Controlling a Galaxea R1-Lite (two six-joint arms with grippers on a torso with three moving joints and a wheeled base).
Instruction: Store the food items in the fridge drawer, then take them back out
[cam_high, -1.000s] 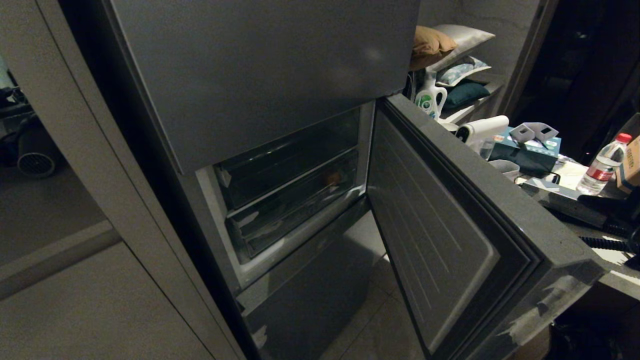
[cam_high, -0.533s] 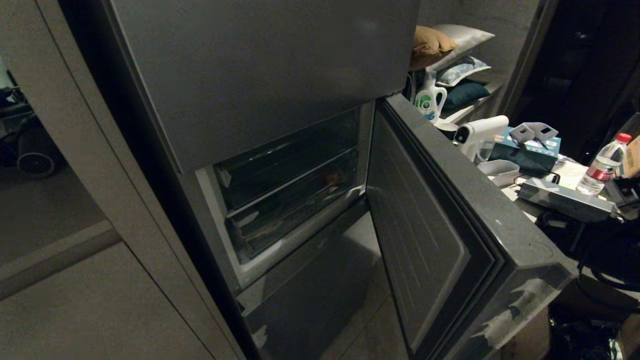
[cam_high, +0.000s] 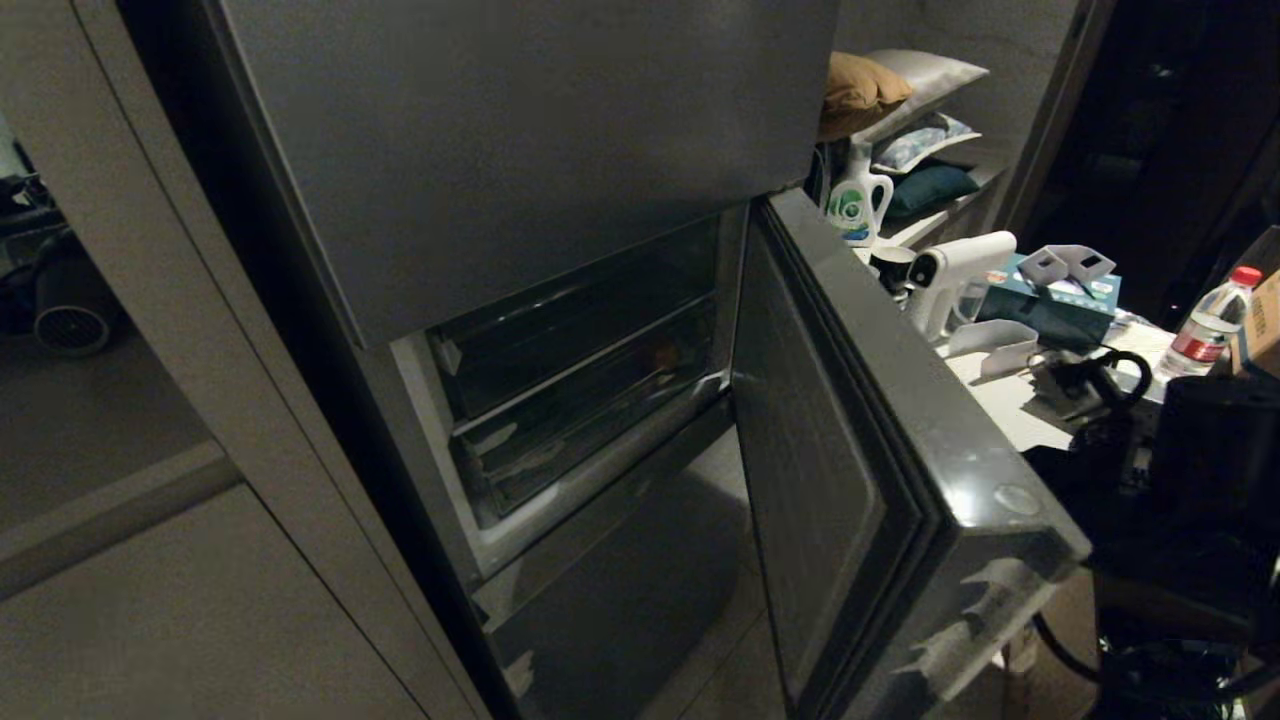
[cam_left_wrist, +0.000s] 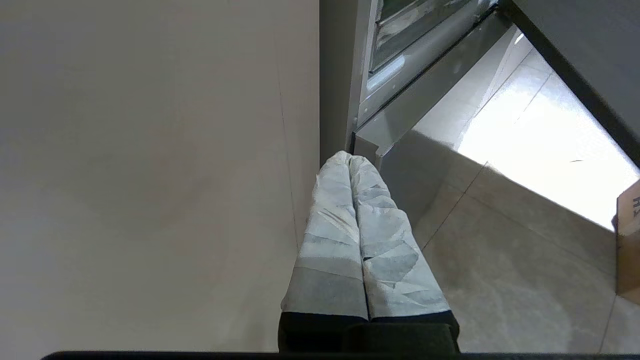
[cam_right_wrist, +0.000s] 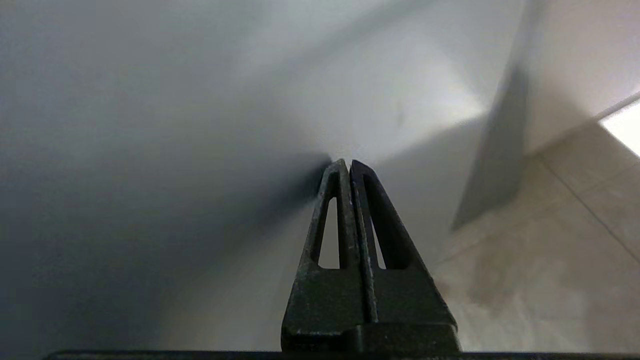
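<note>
the right hand (cam_right_wrist: 350, 167) is seen pressed closed and empty against the grey fridge door (cam_high: 850, 480), the left hand (cam_left_wrist: 350, 159) closed and empty near the floor (cam_left_wrist: 500, 260), while the fridge drawer (cam_high: 590, 400) sits pushed in, possibly holding a small orange item (cam_high: 663, 354).

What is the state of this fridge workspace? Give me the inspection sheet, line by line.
Surface: cluttered table to the right of the fridge door, which stands open.
Job's things: clear fridge drawer pushed in; one small orange-brown food item shows dimly inside.
Clutter: water bottle, detergent jug, tissue box.
Claws: left claw shut, empty, low by the fridge's corner; right claw shut, empty, tips near a grey panel.
Cables: black cable looped on the table.
Surroundings: pillows on a shelf behind; tiled floor.
</note>
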